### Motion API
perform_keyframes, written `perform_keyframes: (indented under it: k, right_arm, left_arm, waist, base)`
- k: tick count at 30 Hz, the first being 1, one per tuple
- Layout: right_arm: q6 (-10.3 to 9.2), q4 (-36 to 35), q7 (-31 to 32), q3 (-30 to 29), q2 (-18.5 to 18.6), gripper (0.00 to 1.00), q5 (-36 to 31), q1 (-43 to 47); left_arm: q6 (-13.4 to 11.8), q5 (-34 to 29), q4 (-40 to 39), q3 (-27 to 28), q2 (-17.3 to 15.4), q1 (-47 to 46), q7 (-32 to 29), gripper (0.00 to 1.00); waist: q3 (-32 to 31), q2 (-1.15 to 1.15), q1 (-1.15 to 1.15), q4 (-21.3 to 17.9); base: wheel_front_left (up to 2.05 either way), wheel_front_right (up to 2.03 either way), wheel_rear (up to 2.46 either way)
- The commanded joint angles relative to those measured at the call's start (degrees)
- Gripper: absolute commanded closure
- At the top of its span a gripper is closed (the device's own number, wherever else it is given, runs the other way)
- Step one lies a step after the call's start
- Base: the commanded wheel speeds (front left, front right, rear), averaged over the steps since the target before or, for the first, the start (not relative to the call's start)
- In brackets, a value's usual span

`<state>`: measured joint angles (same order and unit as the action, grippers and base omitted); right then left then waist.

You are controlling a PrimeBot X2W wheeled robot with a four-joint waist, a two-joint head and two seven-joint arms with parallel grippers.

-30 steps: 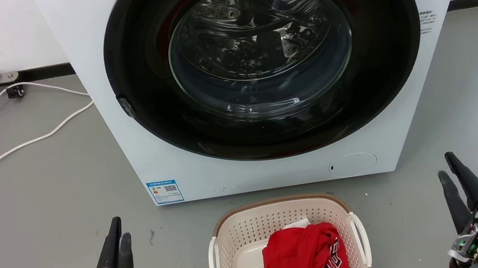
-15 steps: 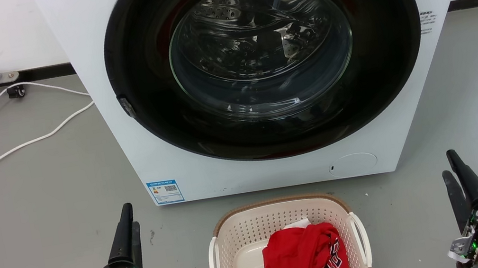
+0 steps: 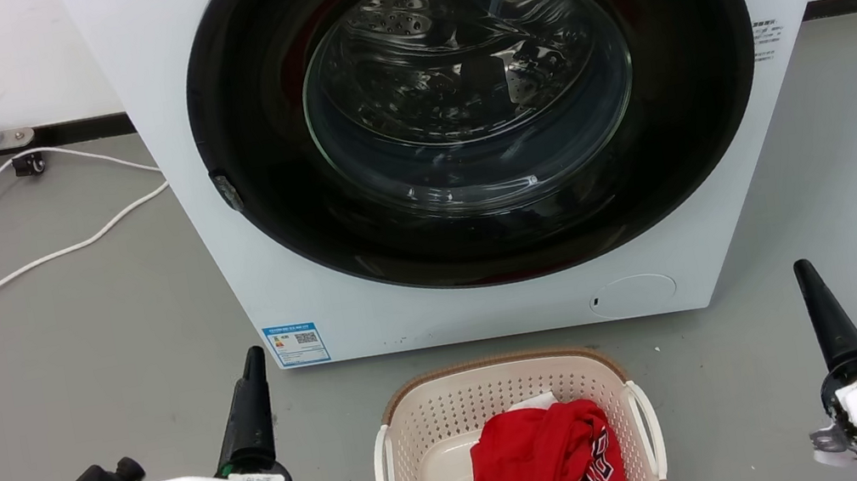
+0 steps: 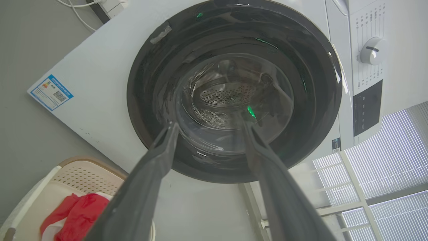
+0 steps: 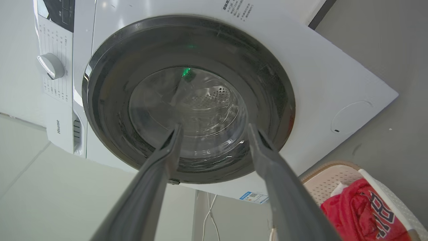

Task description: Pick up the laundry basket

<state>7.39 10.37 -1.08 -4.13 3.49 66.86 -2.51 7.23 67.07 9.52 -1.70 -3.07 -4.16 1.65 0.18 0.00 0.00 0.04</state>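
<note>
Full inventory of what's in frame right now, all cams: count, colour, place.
washing machine: 1, white, centre back, on the grey floor
door: 1, black ring with clear glass, machine's front
label: 1, blue, machine's lower-left front corner
knob: 1, white, machine's control panel
laundry basket: 1, cream with brown rim and white handles, on the floor in front of the machine
garment: 1, red with white trim, inside the basket
cable: white, count unclear, floor left of the machine
left hand: 1, dark fingers, open, left of the basket
right hand: 1, dark fingers, open, right of the basket
</note>
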Motion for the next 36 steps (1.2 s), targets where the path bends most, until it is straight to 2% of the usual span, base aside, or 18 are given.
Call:
perform_keyframes:
  k: [1,15,36]
  right_arm:
    - [0.05,-1.54,-0.55,0.19,0.39,0.00,-3.43,-0.46]
    - [0.07,-4.19,-0.32,0.16,0.11,0.00,-19.92,0.30]
    - [0.09,-7.25,-0.03,1.09,-0.41,0.00,-38.40,2.14]
  left_arm:
    - [0.18,-3.07,-1.25,-0.77,-0.40,-1.74,0.65,0.00]
    - [0.22,-15.81,-1.16,-3.93,-1.18,-1.98,3.21,0.00]
    - [0.10,-33.53,-0.07,-6.38,-1.17,-2.19,6.69,0.00]
  waist:
    - [0.00,0.00,0.00,0.01]
    - [-0.02,0.00,0.00,-0.11]
    - [0.07,0.00,0.00,-0.34]
  base:
    - [0.00,0.00,0.00]
    - [0.00,0.00,0.00]
    - [0.00,0.00,0.00]
